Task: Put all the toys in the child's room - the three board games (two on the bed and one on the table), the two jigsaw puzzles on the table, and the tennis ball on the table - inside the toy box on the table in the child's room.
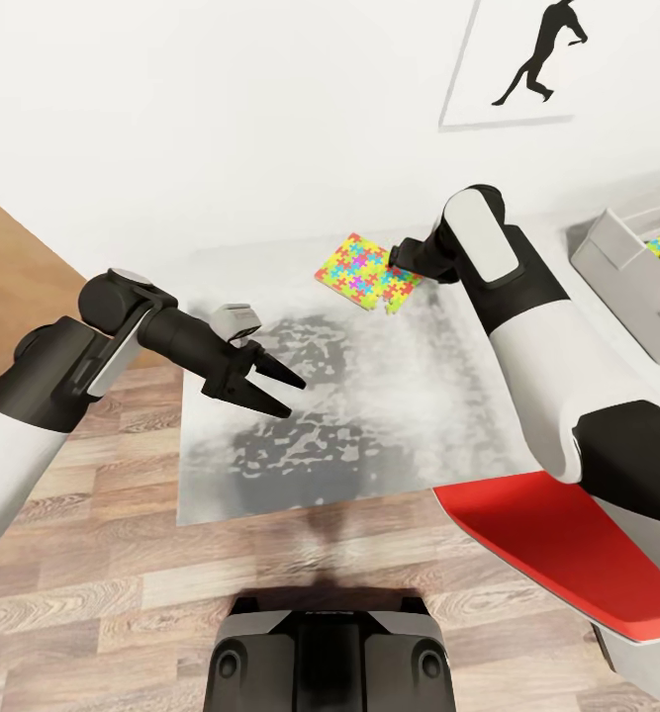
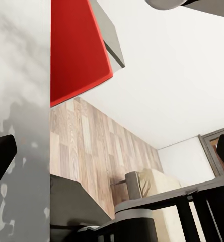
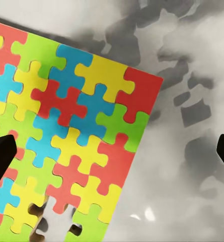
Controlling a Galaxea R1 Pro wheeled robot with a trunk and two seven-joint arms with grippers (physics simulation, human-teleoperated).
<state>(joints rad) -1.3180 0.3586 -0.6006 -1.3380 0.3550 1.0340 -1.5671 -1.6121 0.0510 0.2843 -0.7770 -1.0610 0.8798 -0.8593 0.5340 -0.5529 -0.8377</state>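
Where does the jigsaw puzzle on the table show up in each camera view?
Head view: jigsaw puzzle lies flat at upper centre, just beside the right tool.
Right wrist view: it covers the left half.
Left wrist view: not in it.
Shared landmark: the mottled grey table.

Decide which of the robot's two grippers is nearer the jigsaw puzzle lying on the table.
Right. The right gripper hovers at the jigsaw puzzle's edge, jaws open. The left gripper hangs open over the table's mottled middle, well short of the puzzle.
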